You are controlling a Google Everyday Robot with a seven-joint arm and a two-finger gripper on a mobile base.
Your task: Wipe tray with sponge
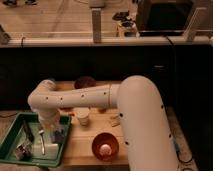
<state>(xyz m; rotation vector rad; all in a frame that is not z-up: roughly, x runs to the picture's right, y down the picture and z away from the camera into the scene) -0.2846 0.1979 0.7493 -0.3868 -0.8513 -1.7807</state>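
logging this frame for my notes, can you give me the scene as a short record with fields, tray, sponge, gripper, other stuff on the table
tray: green tray at the table's left end
sponge: pale sponge lying inside the tray, near its front right part
gripper: gripper pointing down into the tray, right over the sponge
other items in tray: small dark item by the left side, unclear what
table: red-orange bowl at front, white cup behind it, dark round object at the back

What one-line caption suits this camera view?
Robot gripper hovering over the green tray with a pale sponge, red-orange bowl alongside.
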